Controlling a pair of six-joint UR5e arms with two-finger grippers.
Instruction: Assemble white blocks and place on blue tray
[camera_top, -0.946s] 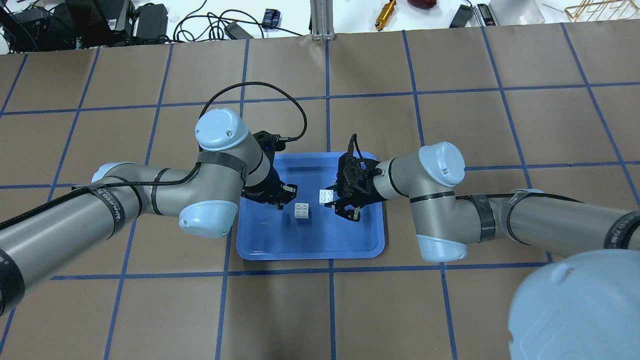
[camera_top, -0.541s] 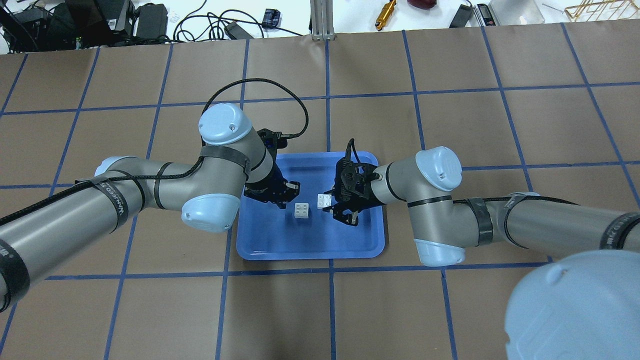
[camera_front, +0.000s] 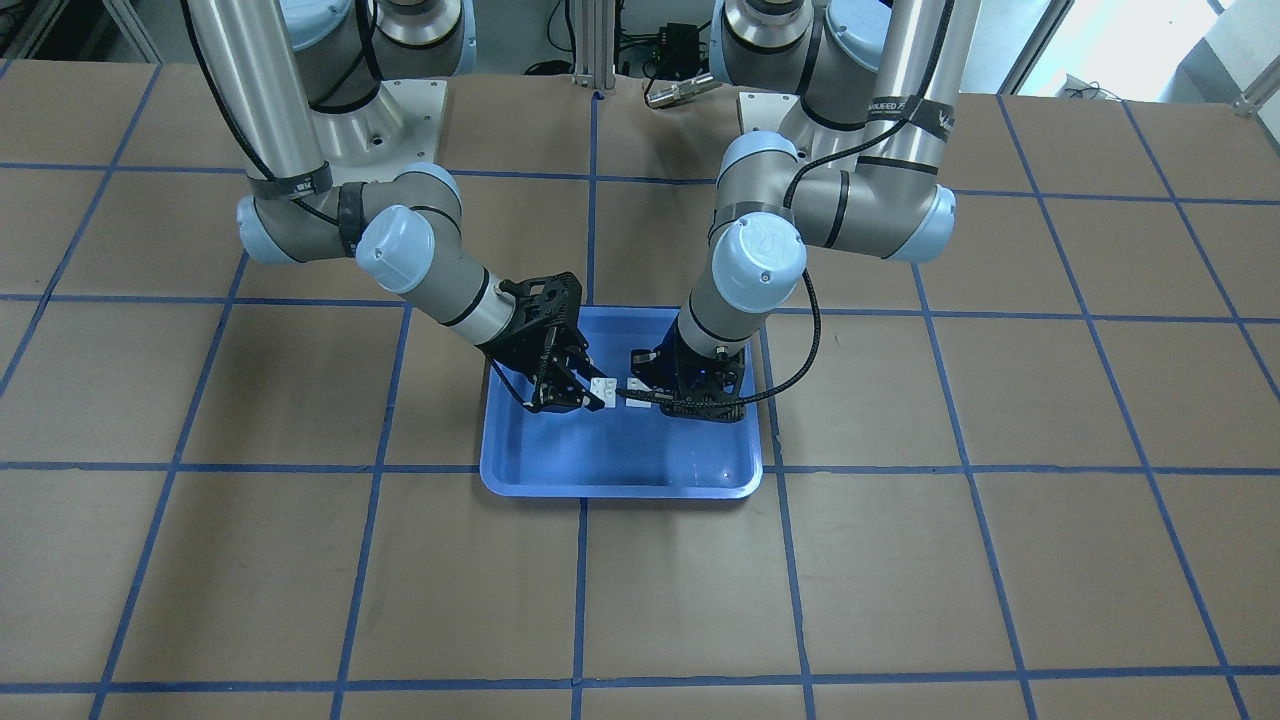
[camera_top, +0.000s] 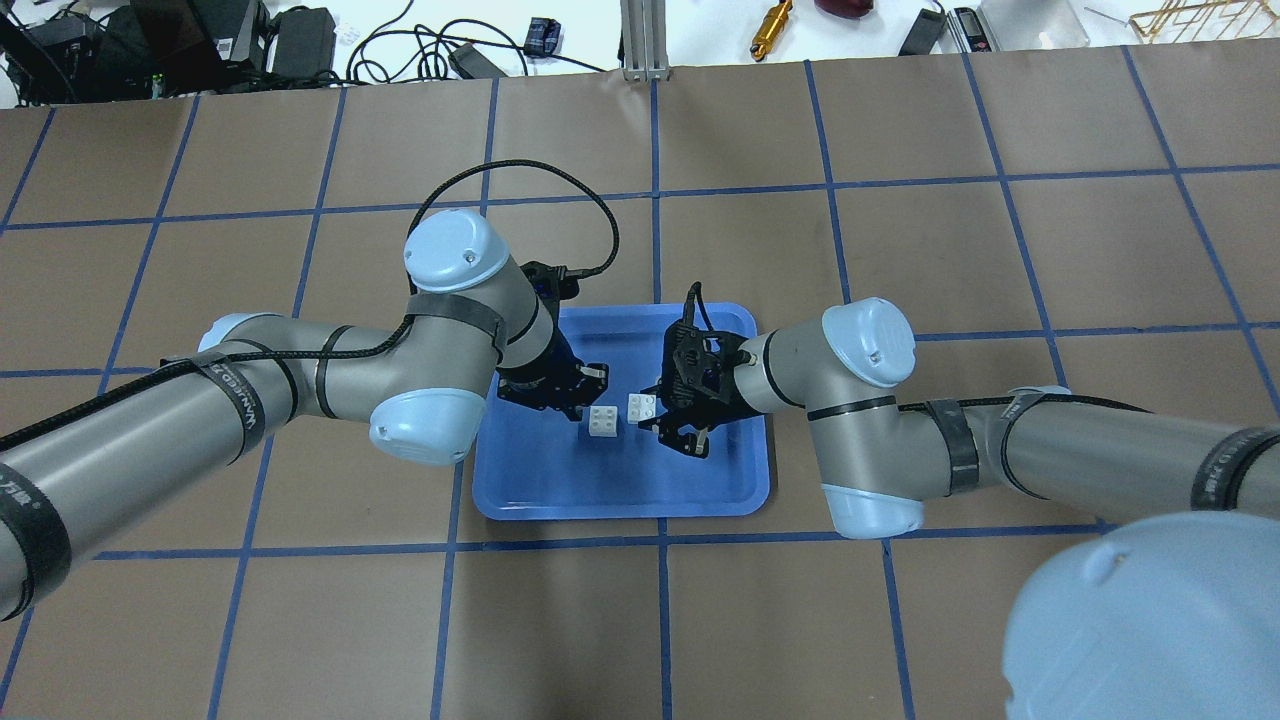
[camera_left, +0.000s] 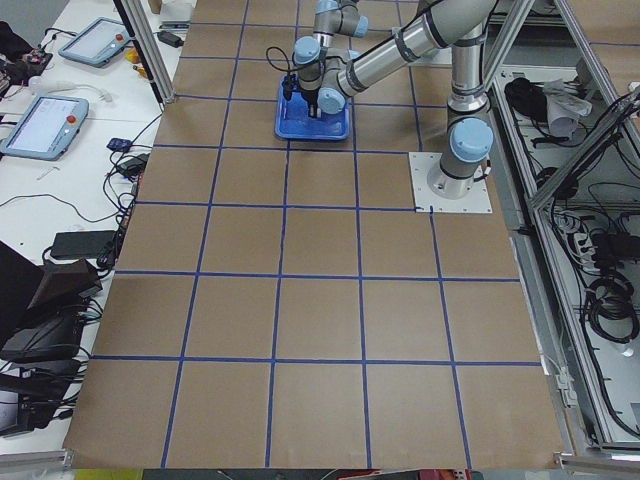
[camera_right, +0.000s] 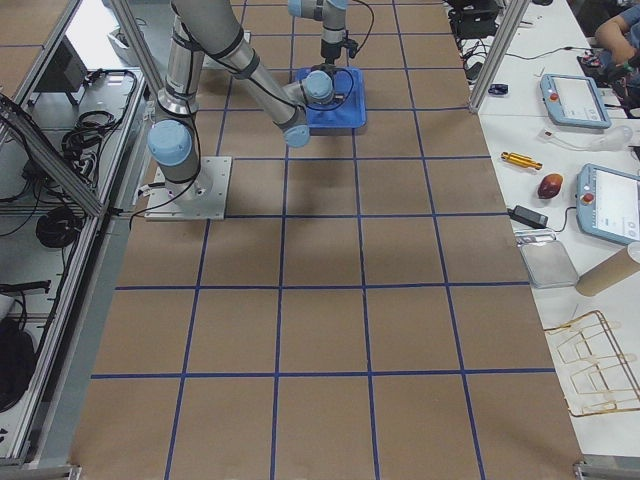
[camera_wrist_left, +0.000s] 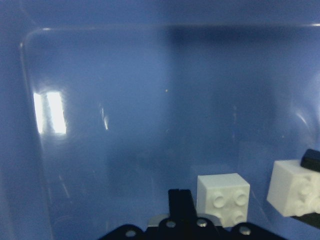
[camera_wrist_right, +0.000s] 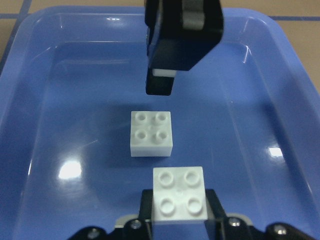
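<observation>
The blue tray (camera_top: 620, 492) lies at the table's middle. One white block (camera_top: 602, 420) sits studs up on its floor, and also shows in the right wrist view (camera_wrist_right: 151, 132). My right gripper (camera_top: 650, 411) is shut on the second white block (camera_top: 641, 407), studs up, just right of the lying one and apart from it; the right wrist view shows this block (camera_wrist_right: 179, 194) between the fingers. My left gripper (camera_top: 585, 392) hovers just behind and left of the lying block; it looks shut and empty, and shows in the right wrist view (camera_wrist_right: 161, 82).
The brown table has blue tape grid lines. The tray's raised rim (camera_wrist_right: 280, 40) surrounds both grippers. Cables, tools and tablets lie beyond the far table edge (camera_top: 640, 60). Both forearms (camera_top: 300, 390) reach in low from the sides.
My right gripper has carried its white block leftward, closer to the lying block. My left gripper has shifted right and nearer, closing on the lying block. The lying block has not moved.
</observation>
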